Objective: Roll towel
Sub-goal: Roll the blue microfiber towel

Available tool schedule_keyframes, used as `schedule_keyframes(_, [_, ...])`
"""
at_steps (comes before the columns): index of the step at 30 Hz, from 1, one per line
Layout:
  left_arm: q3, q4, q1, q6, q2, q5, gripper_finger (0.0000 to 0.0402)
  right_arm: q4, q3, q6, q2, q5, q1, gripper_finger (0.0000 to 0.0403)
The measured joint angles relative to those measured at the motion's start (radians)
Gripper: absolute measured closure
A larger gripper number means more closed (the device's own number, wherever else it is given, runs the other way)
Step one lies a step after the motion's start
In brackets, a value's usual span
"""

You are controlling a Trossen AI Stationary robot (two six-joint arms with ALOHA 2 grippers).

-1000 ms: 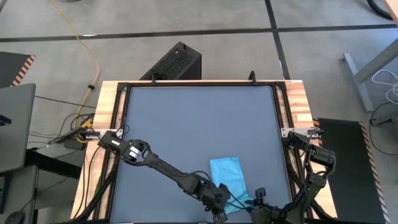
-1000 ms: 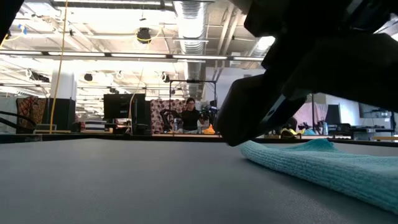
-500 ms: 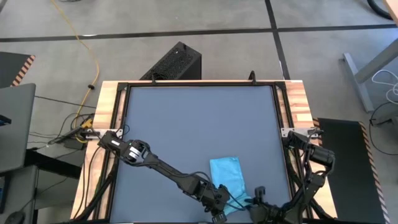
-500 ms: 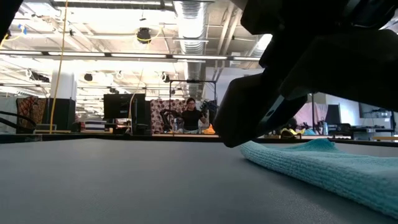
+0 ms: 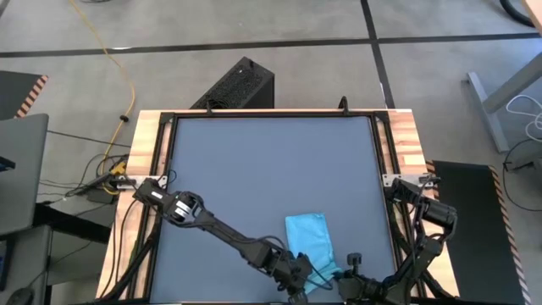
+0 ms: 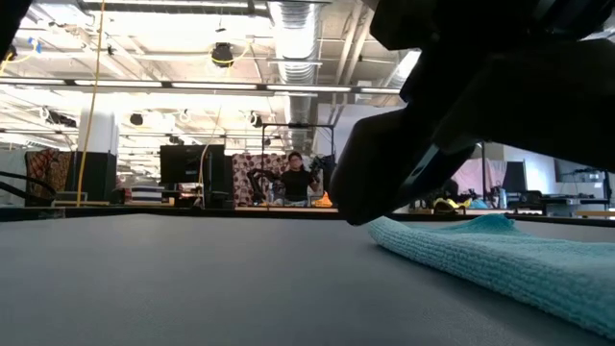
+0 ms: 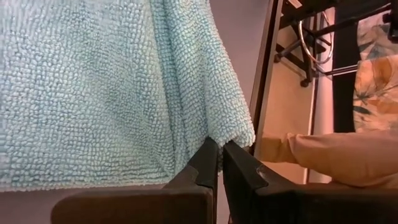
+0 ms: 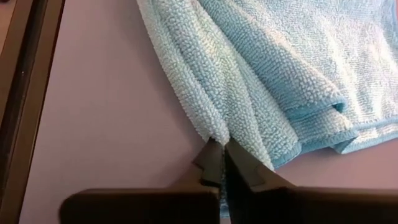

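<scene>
A sky-blue towel is seen lying on the dark grey table, toward its near edge and right of centre, in the view from above. From the left, the left arm is stretched diagonally across the tabletop, and its left gripper is placed at the towel's near left corner. In the left wrist view, the two dark fingers are closed almost together, with a fold of the towel's edge pinched between their tips. Further right, the right gripper is set at the towel's near right corner, low at the table's near edge. In the right wrist view, its fingers are likewise drawn nearly shut, and a bunched fold of the towel is clamped at their tips. In the low view, the towel is shown mostly flat on the table, with a dark gripper body directly above it. A person is visible far back in the room.
</scene>
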Motion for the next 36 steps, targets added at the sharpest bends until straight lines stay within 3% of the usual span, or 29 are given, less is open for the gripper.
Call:
schedule_keyframes(7, [0.029, 0.008, -0.021, 0.164, 0.0, -0.088, 0.0363, 0.005, 0.0, 0.008, 0.0, -0.038, 0.003, 0.0368])
schedule_keyframes(17, [0.038, 0.059, -0.014, 0.176, -0.005, -0.01, 0.0269, 0.011, -0.001, 0.022, 0.0, -0.06, 0.004, 0.0362])
schedule_keyframes(26, [0.138, 0.133, -0.039, 0.3, -0.009, -0.02, 0.0262, 0.015, -0.001, 0.018, 0.002, -0.088, -0.014, 0.0364])
schedule_keyframes(36, [0.241, 0.104, -0.027, 0.199, 0.161, 0.114, 0.0262, 0.021, -0.002, 0.022, 0.002, -0.087, -0.02, 0.0364])
